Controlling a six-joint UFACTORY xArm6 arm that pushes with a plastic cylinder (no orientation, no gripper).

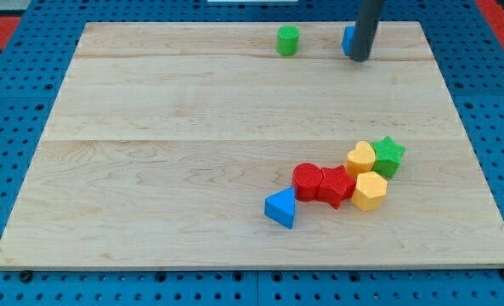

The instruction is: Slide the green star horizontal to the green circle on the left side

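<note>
Only the rod (365,30) of the arm shows. It is a straight, round bar, dark grey all over, with a smooth, plain surface and a faint lighter sheen down one side. It bears no screws, cables or markings that can be made out. Its upper part is cut off by the view's top edge. My tip (359,59) is blunt and dark.
</note>
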